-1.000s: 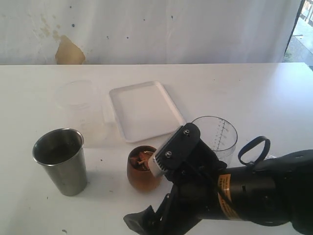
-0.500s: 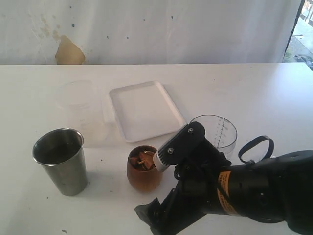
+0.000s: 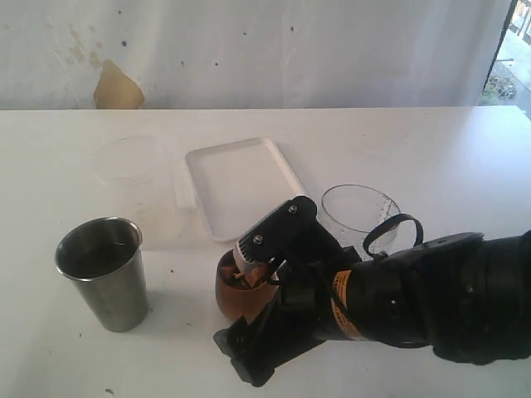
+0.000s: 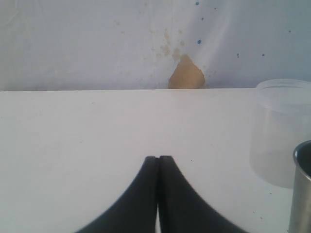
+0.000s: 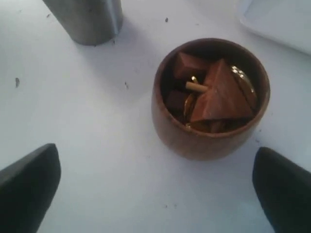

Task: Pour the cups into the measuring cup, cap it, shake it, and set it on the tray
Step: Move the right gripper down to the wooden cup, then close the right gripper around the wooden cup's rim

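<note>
Hovering low over the desk, the right claw stands wide open and empty, the wooden cup ahead between its fingers, untouched. Cup upright, holding brown wooden pieces. Left claw closed on nothing. Steel tumbler stands to the cup's left, measuring cup to its right, white tray behind.

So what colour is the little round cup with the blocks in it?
The little cup is reddish-brown wood, dark inside. The right wrist view shows it best.
</note>
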### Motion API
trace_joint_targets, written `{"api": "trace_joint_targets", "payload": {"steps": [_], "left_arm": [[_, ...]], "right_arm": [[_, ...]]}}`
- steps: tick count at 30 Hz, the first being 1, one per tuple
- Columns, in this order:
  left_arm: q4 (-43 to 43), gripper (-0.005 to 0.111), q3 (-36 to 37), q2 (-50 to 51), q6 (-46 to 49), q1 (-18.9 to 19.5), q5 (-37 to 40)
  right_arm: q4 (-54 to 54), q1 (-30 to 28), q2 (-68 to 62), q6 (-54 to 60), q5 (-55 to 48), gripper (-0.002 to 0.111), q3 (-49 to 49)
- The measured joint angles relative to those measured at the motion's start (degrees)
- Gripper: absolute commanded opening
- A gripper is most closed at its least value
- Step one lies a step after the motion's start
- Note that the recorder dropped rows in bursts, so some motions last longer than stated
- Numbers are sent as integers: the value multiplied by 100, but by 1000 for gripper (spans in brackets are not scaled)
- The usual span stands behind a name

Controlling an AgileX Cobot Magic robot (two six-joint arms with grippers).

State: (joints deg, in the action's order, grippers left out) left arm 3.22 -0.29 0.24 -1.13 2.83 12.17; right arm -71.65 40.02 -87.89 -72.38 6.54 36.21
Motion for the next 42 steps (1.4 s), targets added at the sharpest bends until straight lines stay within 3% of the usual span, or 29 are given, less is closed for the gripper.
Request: {"api": "trace_joint_targets", "payload": {"steps": [11, 22, 42], "left_arm": [[0, 0, 0, 0, 0, 0, 0], [0, 0, 0, 0, 0, 0, 0], [0, 0, 0, 0, 0, 0, 0]], "right_arm": [[11, 21, -351, 0, 474, 105, 37], [11, 21, -360, 0, -123, 105, 120], [270, 21, -360, 0, -96, 105, 191]]}}
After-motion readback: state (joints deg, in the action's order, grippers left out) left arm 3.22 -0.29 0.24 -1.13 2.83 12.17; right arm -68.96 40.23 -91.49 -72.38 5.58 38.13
